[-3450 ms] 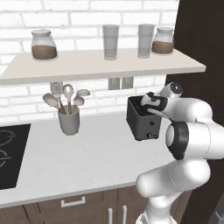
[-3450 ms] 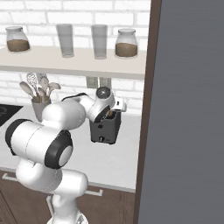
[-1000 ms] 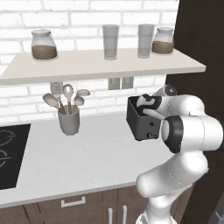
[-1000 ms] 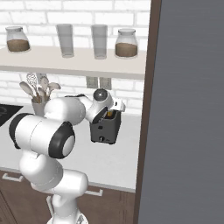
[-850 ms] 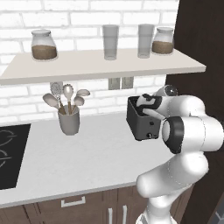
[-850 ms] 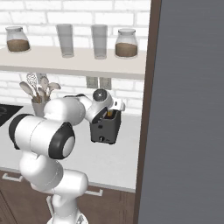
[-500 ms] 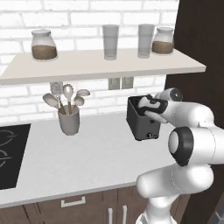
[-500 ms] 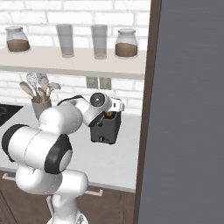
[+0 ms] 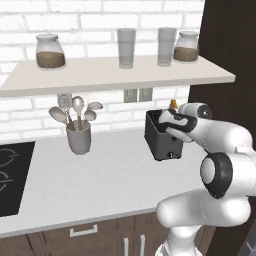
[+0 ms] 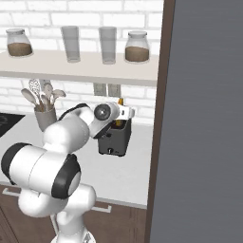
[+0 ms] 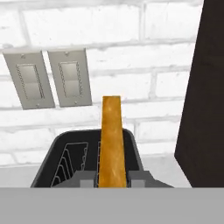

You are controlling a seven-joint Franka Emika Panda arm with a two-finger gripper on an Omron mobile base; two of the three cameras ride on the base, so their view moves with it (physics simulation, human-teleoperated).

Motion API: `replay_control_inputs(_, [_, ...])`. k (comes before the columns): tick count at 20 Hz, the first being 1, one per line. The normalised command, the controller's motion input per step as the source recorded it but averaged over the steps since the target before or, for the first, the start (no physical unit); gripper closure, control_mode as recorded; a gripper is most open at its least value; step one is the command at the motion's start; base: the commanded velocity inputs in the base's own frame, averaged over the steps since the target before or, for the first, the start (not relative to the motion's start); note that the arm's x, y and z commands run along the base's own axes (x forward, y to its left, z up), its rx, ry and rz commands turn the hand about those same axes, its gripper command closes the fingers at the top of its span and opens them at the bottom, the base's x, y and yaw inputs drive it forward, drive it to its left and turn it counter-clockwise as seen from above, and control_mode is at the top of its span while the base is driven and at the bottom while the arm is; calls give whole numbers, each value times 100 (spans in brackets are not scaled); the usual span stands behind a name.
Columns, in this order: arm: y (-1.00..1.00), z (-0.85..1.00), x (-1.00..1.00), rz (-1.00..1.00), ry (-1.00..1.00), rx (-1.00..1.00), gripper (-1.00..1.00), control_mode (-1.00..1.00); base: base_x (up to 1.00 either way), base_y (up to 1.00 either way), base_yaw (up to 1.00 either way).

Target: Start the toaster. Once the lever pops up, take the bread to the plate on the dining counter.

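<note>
The dark toaster (image 9: 162, 144) (image 10: 114, 141) (image 11: 54, 162) stands on the pale worktop against the brick wall. My gripper (image 9: 170, 123) (image 10: 118, 121) (image 11: 112, 177) hangs right over its top, shut on the bread (image 11: 111, 140). The slice stands edge-on and upright between my fingertips (image 11: 87, 177), above the slots. Its tan top edge pokes up past the hand (image 9: 173, 104) (image 10: 120, 101). Its lower end is hidden behind the fingers. The plate and the dining counter are out of view.
A grey utensil cup (image 9: 79, 139) (image 10: 45, 117) stands left of the toaster. A black hob (image 9: 12, 177) lies at the far left. The shelf (image 9: 115, 75) with jars and glasses hangs overhead. A dark tall cabinet (image 9: 230, 55) (image 10: 204, 118) closes the right side.
The bread has risen out of the toaster slot with my hand. My elbow has swung lower while the hand stayed over the toaster.
</note>
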Motion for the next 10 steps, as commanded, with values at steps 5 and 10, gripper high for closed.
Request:
replay_control_inputs(5, [2,6,-21,-6,0,0,100,-100,0,0,0])
replay_control_inputs(10, [8,50,-25,-2,0,0,100,-100,0,0,0])
